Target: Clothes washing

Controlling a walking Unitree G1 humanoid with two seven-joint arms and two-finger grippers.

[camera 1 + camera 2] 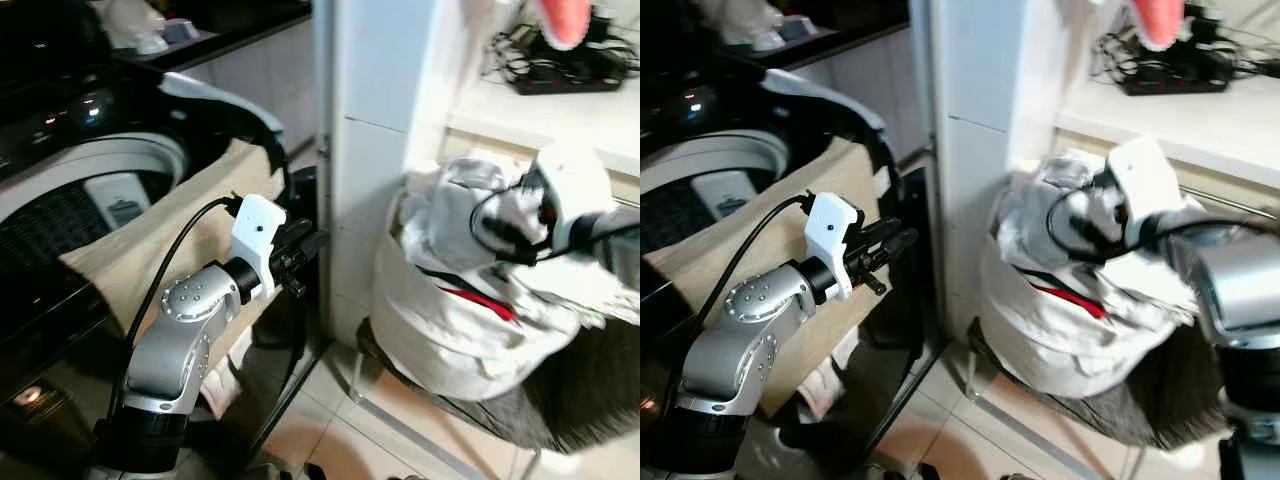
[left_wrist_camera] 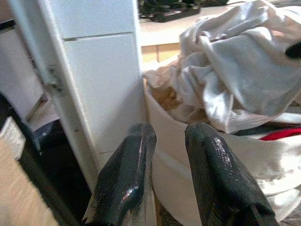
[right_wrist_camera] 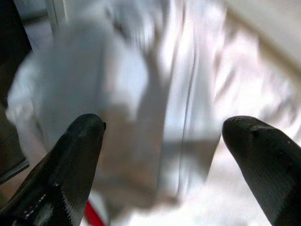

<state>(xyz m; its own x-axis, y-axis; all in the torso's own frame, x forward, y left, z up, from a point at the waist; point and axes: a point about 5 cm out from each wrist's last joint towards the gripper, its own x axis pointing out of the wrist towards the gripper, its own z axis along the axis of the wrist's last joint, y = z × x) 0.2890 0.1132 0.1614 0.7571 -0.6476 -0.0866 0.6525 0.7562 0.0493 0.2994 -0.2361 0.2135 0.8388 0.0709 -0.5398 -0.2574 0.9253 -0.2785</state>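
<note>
Washing machine (image 1: pixel 90 190) fills the head view from 9 to 11 o'clock, its drum open and a tan cloth (image 1: pixel 190 235) draped over its front edge. White pillar (image 1: pixel 375 150) stands at 12 o'clock, between the machine and the laundry. Heaped white clothes (image 1: pixel 450 300), with a red strap showing, sit in a pale bag at 3 to 4 o'clock, below the table (image 1: pixel 560 110). Right gripper (image 3: pixel 162 136) hangs just over the heap, jaws spread wide and empty. Left gripper (image 2: pixel 167 150) points toward the pillar's foot and the bag, jaws a narrow gap apart, holding nothing.
</note>
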